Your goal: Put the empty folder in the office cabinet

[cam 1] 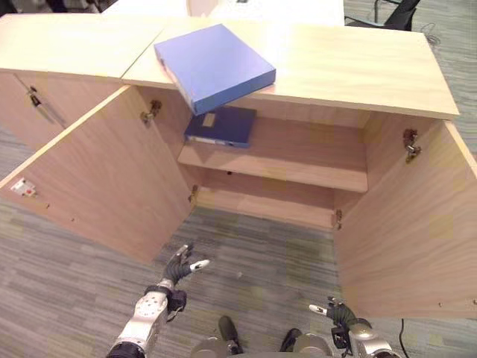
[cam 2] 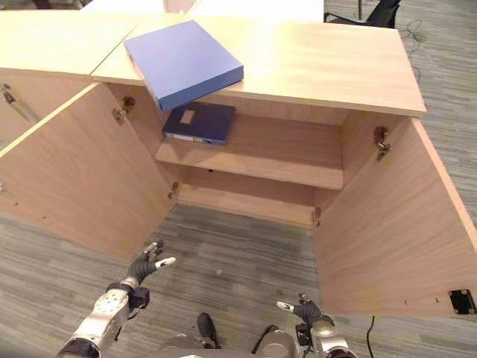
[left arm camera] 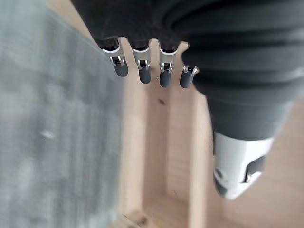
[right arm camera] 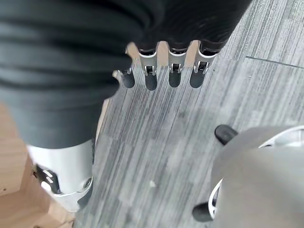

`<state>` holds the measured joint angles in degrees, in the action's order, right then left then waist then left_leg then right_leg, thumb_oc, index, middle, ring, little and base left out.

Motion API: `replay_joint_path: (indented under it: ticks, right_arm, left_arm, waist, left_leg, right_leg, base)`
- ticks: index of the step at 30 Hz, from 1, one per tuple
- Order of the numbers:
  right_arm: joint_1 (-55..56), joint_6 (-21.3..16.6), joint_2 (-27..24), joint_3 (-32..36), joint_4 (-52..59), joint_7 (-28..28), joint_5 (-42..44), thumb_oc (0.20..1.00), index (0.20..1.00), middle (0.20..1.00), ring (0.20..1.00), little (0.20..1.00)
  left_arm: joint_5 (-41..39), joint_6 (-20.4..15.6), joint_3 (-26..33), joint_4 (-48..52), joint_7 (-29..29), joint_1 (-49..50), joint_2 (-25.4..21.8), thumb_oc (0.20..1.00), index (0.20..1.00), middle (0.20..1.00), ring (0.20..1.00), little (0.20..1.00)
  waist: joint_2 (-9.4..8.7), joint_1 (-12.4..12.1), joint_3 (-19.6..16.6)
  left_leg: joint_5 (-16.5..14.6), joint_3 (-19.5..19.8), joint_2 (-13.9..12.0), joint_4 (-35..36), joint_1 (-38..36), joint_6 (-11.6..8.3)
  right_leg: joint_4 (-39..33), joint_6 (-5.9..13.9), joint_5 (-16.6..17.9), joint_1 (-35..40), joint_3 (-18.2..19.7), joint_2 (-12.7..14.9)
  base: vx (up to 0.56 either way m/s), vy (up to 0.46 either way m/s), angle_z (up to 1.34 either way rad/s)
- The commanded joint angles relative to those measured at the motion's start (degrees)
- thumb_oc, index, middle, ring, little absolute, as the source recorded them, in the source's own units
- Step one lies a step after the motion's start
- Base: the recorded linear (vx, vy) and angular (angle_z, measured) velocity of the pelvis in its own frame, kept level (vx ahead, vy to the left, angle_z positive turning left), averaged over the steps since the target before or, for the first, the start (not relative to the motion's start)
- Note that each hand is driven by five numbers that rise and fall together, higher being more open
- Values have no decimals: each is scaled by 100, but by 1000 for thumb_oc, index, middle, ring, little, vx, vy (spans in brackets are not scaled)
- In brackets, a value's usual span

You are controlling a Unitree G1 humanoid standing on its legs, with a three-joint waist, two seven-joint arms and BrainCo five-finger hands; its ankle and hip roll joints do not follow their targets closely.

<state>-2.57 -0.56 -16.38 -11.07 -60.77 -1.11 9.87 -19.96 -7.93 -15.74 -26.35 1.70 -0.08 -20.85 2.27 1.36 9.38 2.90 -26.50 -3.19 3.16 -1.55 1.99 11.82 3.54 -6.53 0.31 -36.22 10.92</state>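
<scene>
Folder lies on the cabinet top, well beyond both robot hands. Left robot hand and right robot hand hang relaxed, fingers straight, holding nothing.

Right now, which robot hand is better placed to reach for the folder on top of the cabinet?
Probably left: the left robot hand is open, raised and below the blue folder; the right robot hand is lower and farther right.

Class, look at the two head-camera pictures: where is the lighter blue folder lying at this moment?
The lighter blue folder lies flat on the cabinet top, toward its left, one corner jutting past the front edge, directly above the dark blue folder on the upper shelf.
</scene>
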Motion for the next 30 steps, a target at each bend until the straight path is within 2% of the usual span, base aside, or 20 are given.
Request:
replay_joint_path:
  ticks: [1,2,3,4,6,7,9,10,11,12,16,19,20,23,24,25,26,28,29,30]
  right_arm:
    - [-170,-60,-16,-107,-121,80,-128,1000,1000,1000,1000,1000]
    - [-170,-60,-15,-108,-121,80,-128,1000,1000,1000,1000,1000]
    - [-165,-60,-46,-150,-114,76,-152,1000,1000,1000,1000,1000]
    - [-191,-59,-87,-190,-117,46,-161,1000,1000,1000,1000,1000]
    - [-177,-54,-101,-181,-111,34,-141,1000,1000,1000,1000,1000]
    - [-118,-51,-123,-153,-65,33,-113,1000,1000,1000,1000,1000]
    - [-88,-16,-135,-112,-96,35,-136,1000,1000,1000,1000,1000]
    - [-90,-16,-133,-115,-99,35,-138,1000,1000,1000,1000,1000]
    - [-78,-15,-136,-98,-132,6,-126,1000,1000,1000,1000,1000]
    - [-23,6,-136,-16,-194,-5,-119,1000,1000,1000,1000,1000]
    - [8,120,-124,140,-322,15,-152,1000,1000,1000,1000,1000]
    - [-4,173,-85,206,-418,50,-157,1000,1000,1000,1000,1000]
    - [-5,172,-83,204,-421,51,-158,1000,1000,1000,1000,1000]
    - [-31,209,-23,285,-505,72,-140,1000,1000,1000,1000,1000]
    - [-44,221,8,339,-555,83,-113,1000,1000,1000,1000,1000]
    - [-45,220,7,337,-557,84,-113,1000,1000,1000,1000,1000]
    - [-66,235,32,348,-569,100,-116,1000,1000,1000,1000,1000]
    - [-59,249,49,389,-497,84,-81,1000,1000,1000,1000,1000]
    - [-42,239,75,404,-446,68,-28,1000,1000,1000,1000,1000]
    - [0,227,119,379,-338,57,119,1000,1000,1000,1000,1000]
  left_arm:
    - [-335,-291,97,680,101,-253,-212,1000,1000,1000,1000,1000]
    - [-335,-288,99,684,101,-251,-214,1000,1000,1000,1000,1000]
    - [-334,-321,147,883,68,-236,-231,1000,1000,1000,1000,1000]
    - [-223,-362,292,1140,-41,-175,-242,1000,1000,1000,1000,1000]
    - [-179,-372,371,1252,-118,-149,-201,1000,1000,1000,1000,1000]
    - [-21,-362,552,1415,-256,-97,-150,1000,1000,1000,1000,1000]
    - [248,-291,769,1490,-411,-90,-205,1000,1000,1000,1000,1000]
    - [257,-281,775,1505,-416,-80,-204,1000,1000,1000,1000,1000]
    - [370,-283,851,1527,-523,-94,-209,1000,1000,1000,1000,1000]
    - [621,-219,947,1521,-587,-95,-197,1000,1000,1000,1000,1000]
    - [840,-46,1092,1427,-554,40,-210,1000,1000,1000,1000,1000]
    - [829,-24,1189,1383,-508,131,-224,1000,1000,1000,1000,1000]
    - [828,-24,1190,1384,-506,133,-226,1000,1000,1000,1000,1000]
    - [870,23,1278,1332,-509,219,-228,1000,1000,1000,1000,1000]
    - [943,90,1356,1279,-513,314,-225,1000,1000,1000,1000,1000]
    - [945,93,1358,1281,-513,316,-223,1000,1000,1000,1000,1000]
    - [1021,166,1415,1214,-511,398,-227,1000,1000,1000,1000,1000]
    - [1124,245,1453,1153,-503,457,-288,1000,1000,1000,1000,1000]
    - [1138,272,1438,1140,-516,470,-304,1000,1000,1000,1000,1000]
    - [1194,252,1434,1125,-607,452,-305,1000,1000,1000,1000,1000]
  waist:
    - [-334,-27,229]
    - [-331,-25,226]
    - [-391,-58,307]
    - [-410,-165,437]
    - [-385,-165,442]
    - [-401,-193,389]
    - [-401,-277,319]
    - [-409,-267,314]
    - [-408,-302,294]
    - [-356,-308,250]
    - [-227,-338,67]
    - [-185,-386,-11]
    - [-190,-389,-15]
    - [-182,-414,-80]
    - [-140,-441,-99]
    - [-150,-447,-99]
    - [-98,-459,-74]
    - [-57,-412,-20]
    - [-41,-346,29]
    - [-17,-199,130]
  left_leg:
    - [-909,195,-345,-1403,309,-480]
    - [-922,198,-356,-1427,323,-482]
    - [-937,208,-510,-1846,477,-533]
    - [-843,477,-804,-2680,824,-710]
    - [-817,617,-878,-2666,897,-770]
    - [-785,750,-941,-2137,908,-797]
    - [-383,1044,-956,-1341,872,-897]
    - [-329,1044,-940,-1262,843,-904]
    - [-89,1246,-988,-825,834,-975]
    - [5,1426,-1005,-451,737,-994]
    - [-43,1408,-721,-262,472,-952]
    - [-150,1335,-395,-132,357,-773]
    - [-150,1328,-386,-125,355,-765]
    - [-254,1293,-70,28,283,-549]
    - [-344,1282,153,127,182,-383]
    - [-346,1272,174,135,176,-368]
    - [-470,1273,353,171,52,-210]
    - [-605,1317,486,184,-110,-68]
    - [-624,1366,494,184,-165,-33]
    - [-610,1443,461,184,-194,-19]
  right_leg:
    - [-318,155,101,165,391,-6]
    - [-319,152,100,162,389,-12]
    - [-332,83,48,203,411,-9]
    - [-361,-42,-62,285,467,-106]
    - [-384,-52,-95,311,453,-142]
    - [-482,1,-96,370,479,-121]
    - [-546,72,-114,417,556,-148]
    - [-553,68,-112,418,549,-146]
    - [-622,96,-127,469,605,-162]
    - [-681,157,-142,566,664,-163]
    - [-857,271,45,751,747,-3]
    - [-962,437,236,767,841,216]
    - [-963,445,241,763,847,225]
    - [-813,619,392,676,871,495]
    - [-430,715,527,546,864,753]
    - [-391,732,516,524,881,783]
    - [239,796,778,362,854,1118]
    - [944,813,995,206,860,1387]
    - [1217,784,1039,64,989,1361]
    - [1315,603,747,-309,1471,987]
  base:
    - [-1,-295,-25]
    - [-45,-238,-18]
    - [-54,-165,-22]
    - [-55,-167,-17]
    - [8,-30,-29]
    - [101,71,-48]
    - [142,94,-15]
    - [133,71,8]
    - [193,107,-10]
    - [270,181,-12]
    - [208,224,-13]
    - [138,250,-12]
    - [81,170,-16]
    - [129,283,1]
    - [134,335,10]
    - [158,435,6]
    - [127,338,3]
    - [136,322,-1]
    - [84,167,13]
    - [53,86,22]
